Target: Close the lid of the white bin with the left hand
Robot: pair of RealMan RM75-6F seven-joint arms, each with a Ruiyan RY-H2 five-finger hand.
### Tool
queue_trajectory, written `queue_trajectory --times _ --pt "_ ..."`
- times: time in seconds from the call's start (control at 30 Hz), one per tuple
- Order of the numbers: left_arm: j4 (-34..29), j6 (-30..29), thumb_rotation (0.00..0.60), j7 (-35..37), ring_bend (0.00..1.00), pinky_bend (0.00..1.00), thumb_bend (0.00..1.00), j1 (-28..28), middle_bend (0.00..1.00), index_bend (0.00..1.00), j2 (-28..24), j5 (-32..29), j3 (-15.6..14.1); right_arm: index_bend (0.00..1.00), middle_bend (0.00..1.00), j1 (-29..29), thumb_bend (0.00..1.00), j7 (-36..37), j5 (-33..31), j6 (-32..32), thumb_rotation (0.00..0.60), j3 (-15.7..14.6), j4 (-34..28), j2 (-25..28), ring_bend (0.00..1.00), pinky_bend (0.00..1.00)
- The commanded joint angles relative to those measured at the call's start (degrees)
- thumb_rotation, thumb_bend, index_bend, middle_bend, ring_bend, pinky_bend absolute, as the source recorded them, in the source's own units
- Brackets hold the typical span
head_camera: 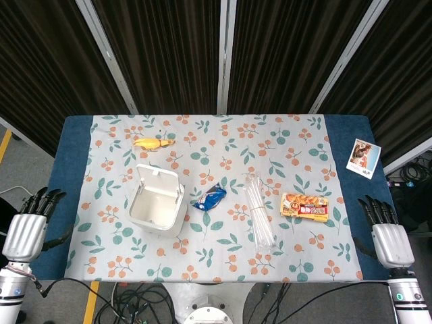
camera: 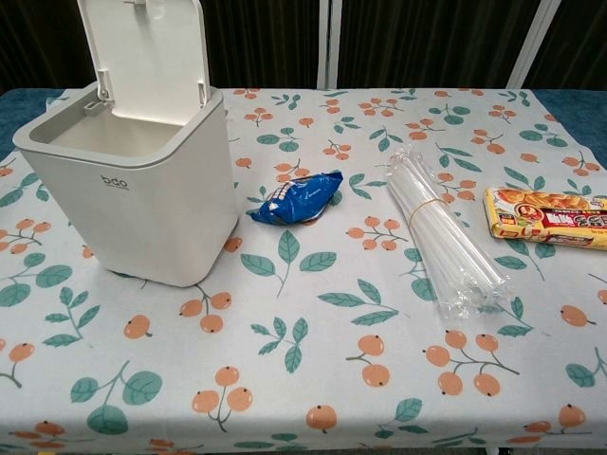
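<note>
Standing open-lidded, white bin [head_camera: 156, 202] sits inboard of left hand [head_camera: 28, 226].

Bright even overhead light, soft faint shadows, sharp focus, dark backdrop, no glare

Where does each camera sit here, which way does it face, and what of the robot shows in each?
Head view: high above the table's near edge, looking steeply down on the whole tablecloth; the left hand and right hand show at the lower corners.
Chest view: low at the near edge, looking across the tabletop toward the curtain; no part of the robot shows.
Shared: the white bin with its lid up, blue packet, straw bundle, orange box.
</note>
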State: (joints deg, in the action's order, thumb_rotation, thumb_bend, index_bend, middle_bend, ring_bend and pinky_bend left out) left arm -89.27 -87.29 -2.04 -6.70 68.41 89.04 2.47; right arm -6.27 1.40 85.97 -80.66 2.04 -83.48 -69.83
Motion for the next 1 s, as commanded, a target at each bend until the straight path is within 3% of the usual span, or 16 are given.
queue_trajectory --times 0.03,0.23,0.43,0.63,0.8,1.0 --pt "-0.3 0.2 0.493 -0.1 0.05 0.17 0.3 0.0 0.13 0.15 -0.3 -0.1 0.0 0.0 0.0 0.0 0.19 -0.1 0.0 0.0 0.6 0.0 -0.1 0.0 0.0 0.0" --pt "-0.3 0.2 0.498 0.0 0.05 0.17 0.3 -0.1 0.13 0.15 -0.3 0.0 -0.1 0.0 0.0 0.0 0.19 -0.2 -0.1 0.0 0.6 0.0 -0.1 0.1 0.0 0.0" --pt "-1.8 0.8 0.597 3.1 0.05 0.17 0.29 -1.6 0.13 0.15 -1.8 -0.4 1.8 0.0 0.0 0.1 0.19 -0.1 0.0 -0.2 0.6 0.0 -0.2 0.2 0.0 0.0" --pt "-4.9 2.7 0.599 5.2 0.05 0.17 0.29 -4.8 0.13 0.15 -5.6 1.0 4.0 0.0 0.0 0.2 0.19 -0.1 -0.5 0.1 0.6 0.0 0.4 0.2 0.0 0.0" --pt "-10.3 7.0 0.599 7.9 0.05 0.17 0.42 -8.9 0.13 0.16 -9.3 2.4 5.4 0.0 0.0 0.0 0.19 0.0 0.1 0.2 0.6 -0.2 0.6 -0.1 0.0 0.0" --pt "-14.9 11.5 0.598 7.2 0.05 0.17 0.45 -14.6 0.13 0.15 -11.8 4.4 7.9 0.0 0.0 -0.1 0.19 0.3 -0.2 0.7 0.6 -0.2 1.1 -0.4 0.0 0.0"
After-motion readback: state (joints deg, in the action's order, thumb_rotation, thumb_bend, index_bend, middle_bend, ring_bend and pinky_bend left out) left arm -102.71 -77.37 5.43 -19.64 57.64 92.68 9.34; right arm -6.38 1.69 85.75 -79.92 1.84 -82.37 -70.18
